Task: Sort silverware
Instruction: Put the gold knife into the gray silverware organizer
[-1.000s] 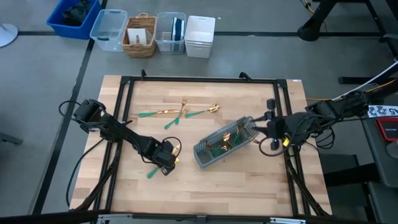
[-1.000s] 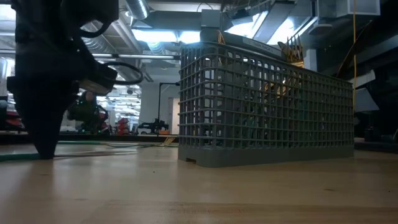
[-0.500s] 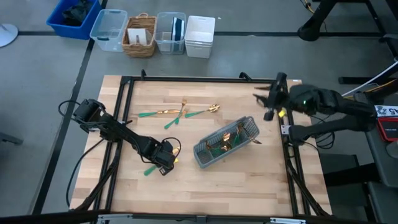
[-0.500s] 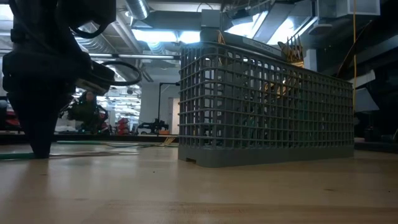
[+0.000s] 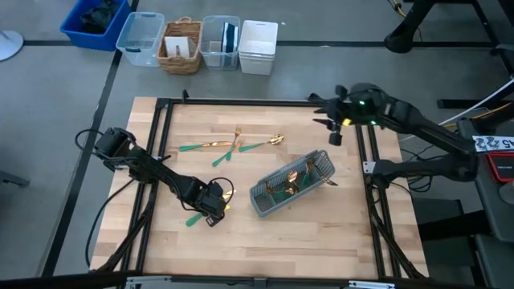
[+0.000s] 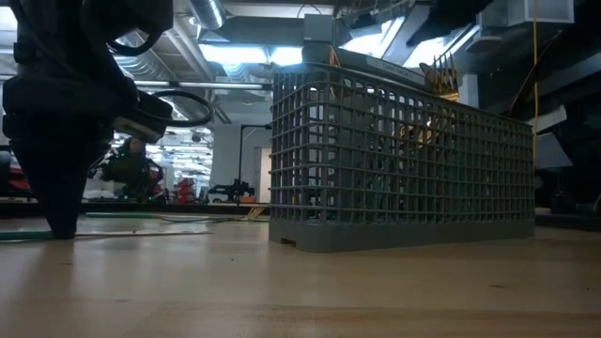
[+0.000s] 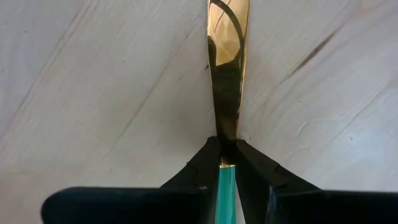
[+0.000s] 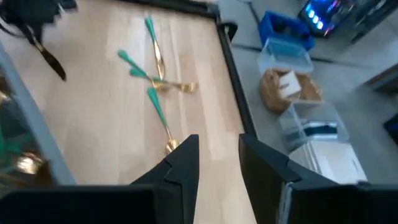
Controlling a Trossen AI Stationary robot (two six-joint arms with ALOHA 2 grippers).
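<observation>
**Right arm swings clear of the caddy while left jaws grip a piece of silverware**

Since a second ago the right gripper [image 5: 332,128] has swung away from the caddy's far end and now hangs above the worktop's [image 5: 281,233] back right corner, beyond the caddy [image 5: 291,184]; its jaws stand apart with nothing between them. Left of the caddy, the left gripper [image 5: 215,205] has narrowed and barely shifted. Its jaws pinch a teal-handled piece [image 7: 227,87] where the gold head meets the handle, and the piece lies flat on the wood, its green handle [image 5: 193,217] trailing out on the side away from the caddy.

Several gold-and-teal pieces [image 5: 281,186] already stand inside the caddy. Four more loose pieces [image 5: 233,144], some crossed, lie on the worktop behind the caddy, toward the back edge. Storage bins [image 5: 201,40] sit on the floor past that edge.
</observation>
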